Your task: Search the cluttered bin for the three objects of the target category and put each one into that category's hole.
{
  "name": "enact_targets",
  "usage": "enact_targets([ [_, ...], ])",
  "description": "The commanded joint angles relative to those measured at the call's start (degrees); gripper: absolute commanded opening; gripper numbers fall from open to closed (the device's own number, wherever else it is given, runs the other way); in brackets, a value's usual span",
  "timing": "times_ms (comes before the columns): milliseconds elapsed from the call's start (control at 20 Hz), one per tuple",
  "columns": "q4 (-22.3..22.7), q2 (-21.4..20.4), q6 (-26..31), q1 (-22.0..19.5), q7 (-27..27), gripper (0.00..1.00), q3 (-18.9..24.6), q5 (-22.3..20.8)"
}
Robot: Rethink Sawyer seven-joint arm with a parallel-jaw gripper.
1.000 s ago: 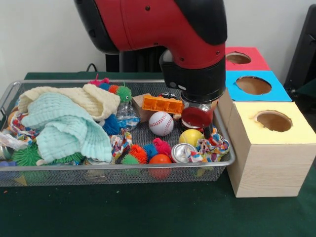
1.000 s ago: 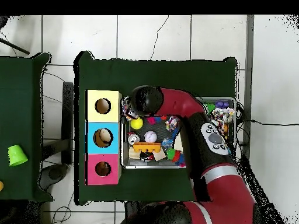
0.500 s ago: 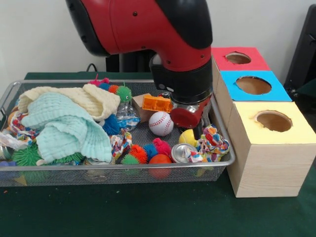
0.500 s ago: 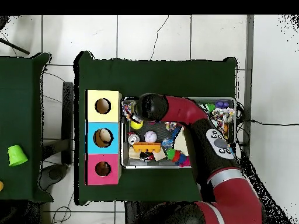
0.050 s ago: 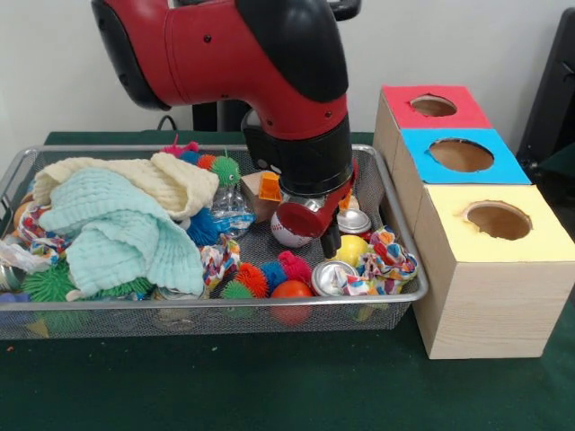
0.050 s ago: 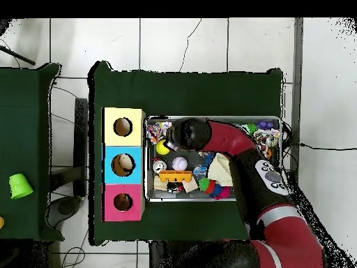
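Note:
The wire bin [image 5: 108,305] holds mixed clutter. A white baseball [image 5: 284,233] lies mid-bin, half hidden behind my gripper [image 5: 319,232], which hangs low just in front of it. A yellow ball [image 5: 349,249] sits to its right and an orange ball [image 5: 291,290] rests at the front rim. Two silver cans [image 5: 353,221] [image 5: 331,277] lie nearby. From overhead, the gripper [image 6: 183,134] covers the spot beside the yellow ball [image 6: 162,147], with the baseball [image 6: 180,163] below it. Nothing shows in the gripper's grasp.
Three wooden boxes with round holes stand right of the bin: red [image 5: 431,108], blue [image 5: 461,154], yellow [image 5: 499,220]. Cream and mint cloths [image 5: 121,224] fill the bin's left half, among spiky balls [image 5: 252,280]. An orange brick [image 5: 269,187] shows behind the arm.
The arm has swung away from the boxes toward the bin's middle. The gripper now stands in front of the baseball, and a can beside the yellow ball has come into sight.

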Motion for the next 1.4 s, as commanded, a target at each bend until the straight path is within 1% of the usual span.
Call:
enact_targets([
  [50,1.59,3.74,-4.16,1.49,12.78,0.0,-2.48,-1.98],
  [400,-0.03,4.28,-4.06,3.67,13.45,0.0,-3.63,-1.11],
  [600,-0.18,3.48,-3.78,5.13,14.43,0.0,-4.5,-0.49],
  [750,0.73,2.33,-3.58,5.42,15.02,0.0,-4.68,0.14],
  [950,1.27,2.08,-4.08,5.12,14.8,0.0,-4.68,0.62],
  [1400,0.54,2.38,-3.73,6.23,16.16,0.0,-5.45,1.87],
])
